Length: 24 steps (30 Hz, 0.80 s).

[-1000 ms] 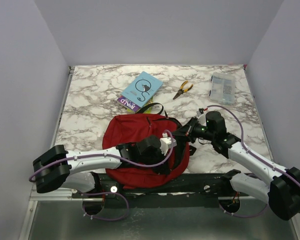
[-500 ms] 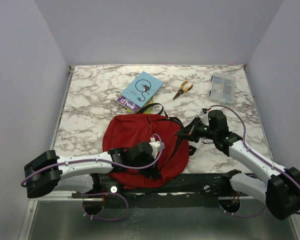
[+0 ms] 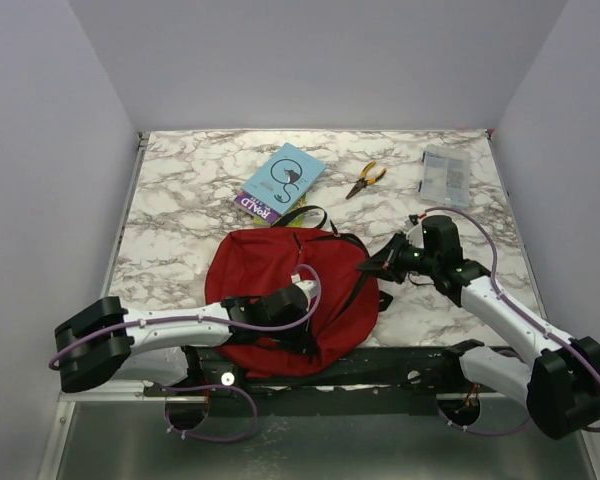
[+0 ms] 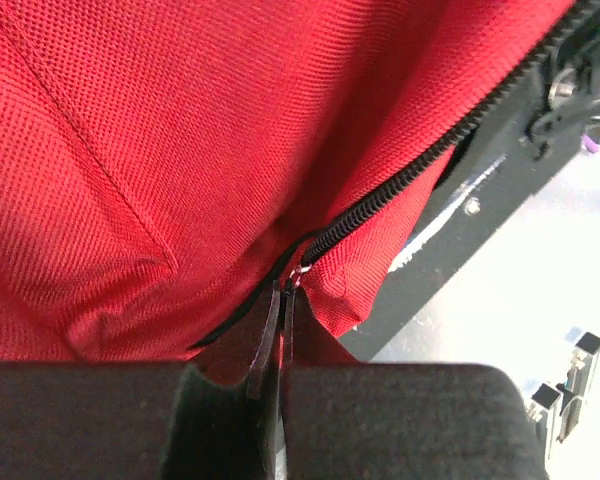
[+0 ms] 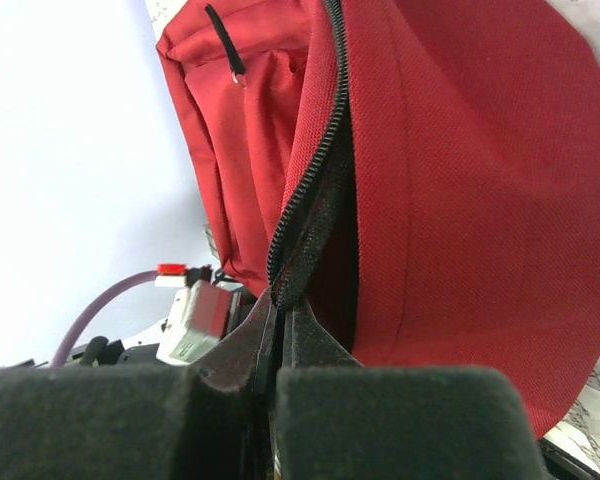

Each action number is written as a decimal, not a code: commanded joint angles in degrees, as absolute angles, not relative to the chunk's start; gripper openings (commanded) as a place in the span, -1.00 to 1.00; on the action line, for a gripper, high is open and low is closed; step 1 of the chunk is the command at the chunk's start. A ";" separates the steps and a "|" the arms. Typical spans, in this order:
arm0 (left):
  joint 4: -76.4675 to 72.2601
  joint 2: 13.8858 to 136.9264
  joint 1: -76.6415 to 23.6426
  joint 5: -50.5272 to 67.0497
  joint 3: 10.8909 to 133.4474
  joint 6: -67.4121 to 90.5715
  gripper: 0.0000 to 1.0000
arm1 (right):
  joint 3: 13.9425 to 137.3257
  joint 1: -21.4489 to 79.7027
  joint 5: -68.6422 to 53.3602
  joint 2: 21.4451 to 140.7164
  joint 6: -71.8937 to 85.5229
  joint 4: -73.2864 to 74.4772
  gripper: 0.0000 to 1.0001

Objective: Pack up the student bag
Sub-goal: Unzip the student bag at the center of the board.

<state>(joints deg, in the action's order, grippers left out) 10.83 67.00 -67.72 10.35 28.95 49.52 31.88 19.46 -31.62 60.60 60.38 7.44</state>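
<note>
Bag: the bag [image 3: 270, 275] lies flat at the near middle of the table [image 3: 180, 200], with its near end at the table's edge.
Left gripper: the left gripper [image 4: 278, 375] is low over the bag's near side, pinched tight on the black pull [image 4: 272, 335] of the zipper [image 4: 400, 185].
Right gripper: the right gripper [image 5: 275, 375] is at the bag's right side, clamped on the bag's edge where the zipper gapes.
Still outside: the book [image 3: 283, 183], pliers [image 3: 365, 180] and clear box [image 3: 445, 176] lie on the far part of the table, the book right by the bag's strap.
Likely step: opening the main compartment, one arm bracing the bag while the other runs the slider. Packing itself looks not yet begun.
Risk, slip: the pull is a thin tab held only at the pad tips, so a tug off the zipper's line could draw it out of the pinch.
Risk, jam: the fabric is creased beside the slider, and slack cloth could feed into the teeth and stop it.
Risk, drag: if the right hold gives, the bag would slide with the pull instead of unzipping, possibly off the near edge.
Risk, strain: opposed pulls that are too hard could load the seam.
Risk, snag: the left arm's cable [image 3: 315, 285] arches over the bag and could catch on it.
</note>
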 commanded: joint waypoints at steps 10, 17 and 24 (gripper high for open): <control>20.38 68.20 -70.91 10.05 27.72 51.72 -1.00 | 34.97 13.71 -32.25 61.23 57.31 4.27 -0.99; 20.49 65.48 -70.90 8.40 24.75 56.10 -1.00 | 35.76 12.60 -30.39 60.09 53.58 7.23 -0.99; 20.84 61.99 -70.87 4.57 28.67 53.03 -0.68 | 38.27 14.58 -39.76 60.64 43.43 7.06 -0.78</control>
